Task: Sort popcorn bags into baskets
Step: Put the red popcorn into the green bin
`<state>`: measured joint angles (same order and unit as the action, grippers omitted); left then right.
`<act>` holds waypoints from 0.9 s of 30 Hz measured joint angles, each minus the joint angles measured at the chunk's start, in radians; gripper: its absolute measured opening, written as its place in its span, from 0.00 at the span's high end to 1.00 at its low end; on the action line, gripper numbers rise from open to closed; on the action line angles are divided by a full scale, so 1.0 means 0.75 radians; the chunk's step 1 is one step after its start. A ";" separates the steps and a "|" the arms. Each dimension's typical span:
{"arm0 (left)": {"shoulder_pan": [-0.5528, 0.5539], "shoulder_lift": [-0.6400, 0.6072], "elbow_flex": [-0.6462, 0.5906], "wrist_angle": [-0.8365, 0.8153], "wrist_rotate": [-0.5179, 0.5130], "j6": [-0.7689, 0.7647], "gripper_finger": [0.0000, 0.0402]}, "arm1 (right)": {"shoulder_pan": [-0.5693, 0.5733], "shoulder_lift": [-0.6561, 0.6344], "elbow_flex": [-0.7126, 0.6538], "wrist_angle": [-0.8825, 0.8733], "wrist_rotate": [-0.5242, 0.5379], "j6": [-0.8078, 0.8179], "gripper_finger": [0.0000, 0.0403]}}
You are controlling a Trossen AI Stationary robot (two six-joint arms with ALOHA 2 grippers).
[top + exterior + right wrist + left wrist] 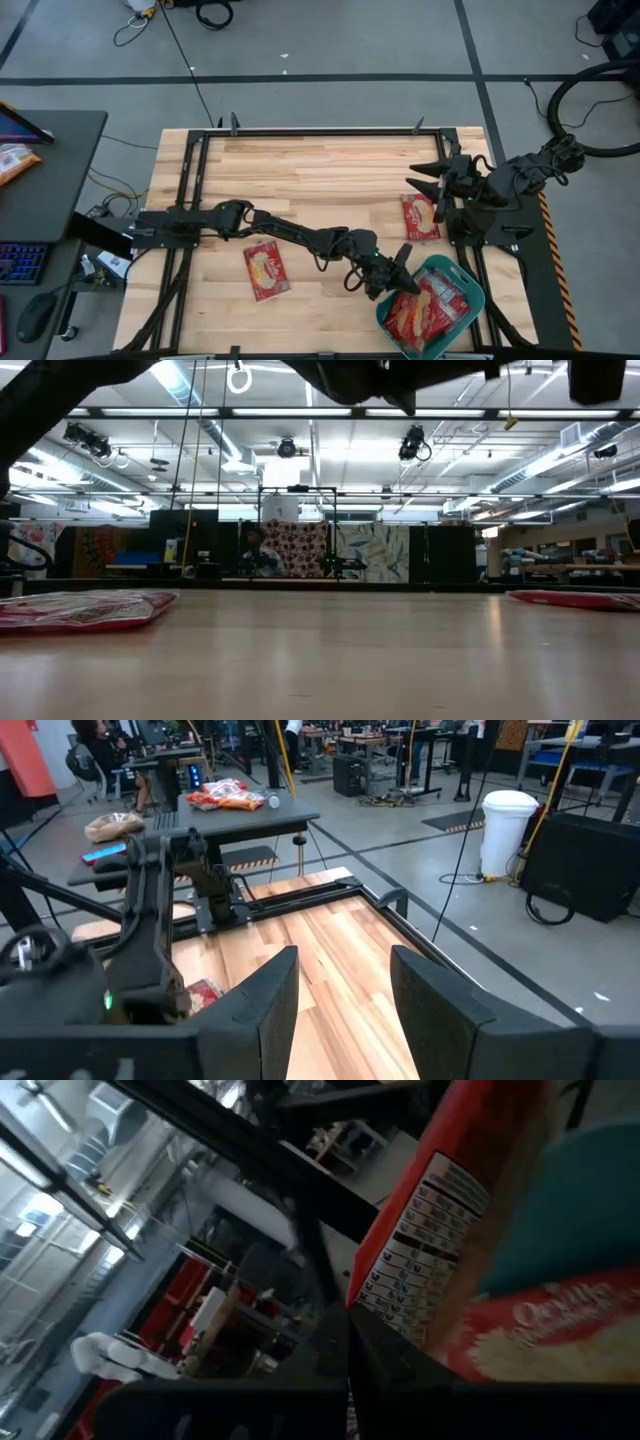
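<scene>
My left gripper [392, 272] reaches across the table to the left rim of the teal basket [470, 285] at the near right corner. It is shut on a red popcorn bag [440, 1200], whose printed back shows right of the middle in the left wrist view. Several more bags [440, 305] lie in the basket. One bag [266, 270] lies flat on the wood near the front middle, and another [420, 217] lies flat at the right. My right gripper [345, 1010] hangs open, raised above the table's right side, with nothing between its fingers. My left gripper has the bag by its lower edge [385, 1295], but its own dark fingers hide the place of contact. The fingers come roughly level from the table's left. The bag stands tilted up from the fingers, over the basket and above another bag [560, 1325] lying in it.
Black frame rails [190, 200] run along the table's edges. A dark side desk [60, 170] with an orange-and-white packet [15, 160] stands off the left. The wood in the middle and toward the far edge [320, 170] is bare.
</scene>
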<state>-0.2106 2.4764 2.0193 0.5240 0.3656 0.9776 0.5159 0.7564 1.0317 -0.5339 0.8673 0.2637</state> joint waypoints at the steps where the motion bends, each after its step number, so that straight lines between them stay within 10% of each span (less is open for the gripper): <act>1: 0.000 0.014 0.000 0.003 0.000 0.010 1.00 | 0.000 0.004 0.000 0.000 0.000 0.006 0.59; 27: 0.017 0.057 -0.002 -0.196 -0.060 0.036 0.79 | 0.000 0.048 -0.001 0.001 -0.008 0.031 0.59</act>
<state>-0.1982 2.5188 2.0182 0.3767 0.3209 1.0046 0.5157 0.7921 1.0313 -0.5331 0.8611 0.2873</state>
